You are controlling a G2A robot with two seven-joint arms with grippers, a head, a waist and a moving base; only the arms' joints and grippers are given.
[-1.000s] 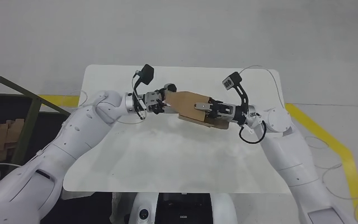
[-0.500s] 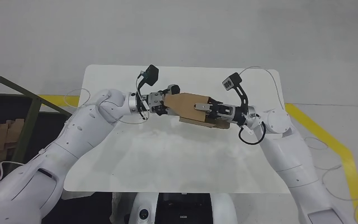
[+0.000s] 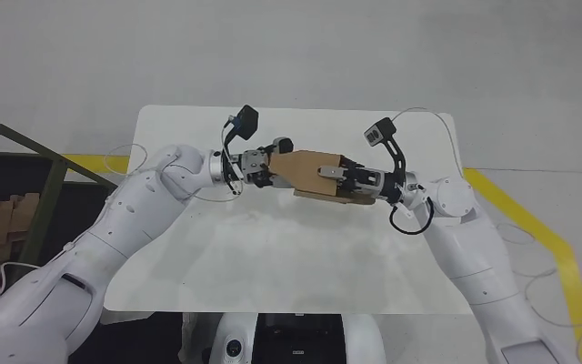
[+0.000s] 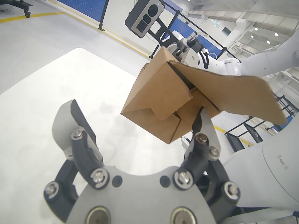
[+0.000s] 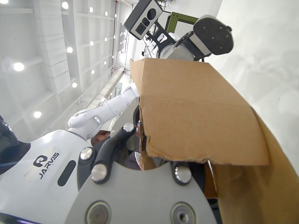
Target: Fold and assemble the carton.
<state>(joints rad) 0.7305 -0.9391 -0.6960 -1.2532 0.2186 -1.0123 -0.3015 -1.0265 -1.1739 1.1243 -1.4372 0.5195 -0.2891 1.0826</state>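
Observation:
A brown carton (image 3: 314, 171) is held above the white table (image 3: 182, 127) between both arms, its end flaps partly folded in. My left gripper (image 3: 275, 164) stands open at the carton's left end. In the left wrist view the carton (image 4: 158, 94) has one corner between the spread fingers (image 4: 203, 122), and one fingertip touches a loose flap (image 4: 233, 92). My right gripper (image 3: 344, 176) grips the carton's right end, shut on its wall. In the right wrist view the carton (image 5: 198, 117) hides those fingertips, and the other arm's finger pad (image 5: 213, 36) shows beyond it.
A green frame (image 3: 36, 173) and cardboard pieces (image 3: 14, 218) stand off the table's left side. Yellow floor tape (image 3: 509, 196) runs to the right of the table. Bare tabletop (image 3: 273, 264) lies in front of the carton.
My left wrist has turned slightly and its gripper has edged closer to the carton's left end. The carton has tilted a little flatter. The right arm has hardly moved.

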